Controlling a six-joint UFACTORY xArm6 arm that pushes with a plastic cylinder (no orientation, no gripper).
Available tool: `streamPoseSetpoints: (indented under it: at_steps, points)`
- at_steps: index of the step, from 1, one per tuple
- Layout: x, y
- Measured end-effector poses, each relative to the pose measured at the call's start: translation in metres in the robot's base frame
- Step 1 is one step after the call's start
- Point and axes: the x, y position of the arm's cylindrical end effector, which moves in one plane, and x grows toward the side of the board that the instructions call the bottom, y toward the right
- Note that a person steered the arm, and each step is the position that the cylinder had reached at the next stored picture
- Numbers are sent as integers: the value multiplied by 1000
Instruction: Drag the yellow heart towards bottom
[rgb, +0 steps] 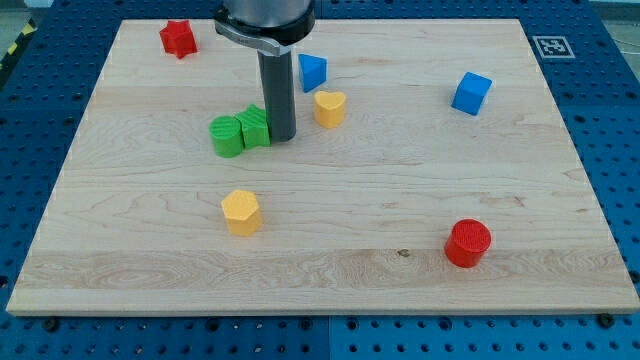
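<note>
The yellow heart (330, 108) lies on the wooden board (400, 190) a little above the centre, about midway from left to right. My tip (281, 137) rests on the board just left and slightly below the heart, with a small gap between them. The tip stands right beside a green block (256, 126), on its right side, and looks to touch it. A second green block (227, 137) sits against that one on its left.
A blue block (312, 72) lies just above the yellow heart. A yellow hexagon (241, 212) sits lower left. A red star (178, 38) is at top left, a blue cube (471, 93) at upper right, a red cylinder (468, 243) at lower right.
</note>
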Motion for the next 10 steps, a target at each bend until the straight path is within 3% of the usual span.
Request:
streamPoseSetpoints:
  at_steps: [2,3,5,7,10]
  points:
    - [-11,23]
    - [-60,17]
    - [-51,62]
    - [-24,66]
    - [-32,78]
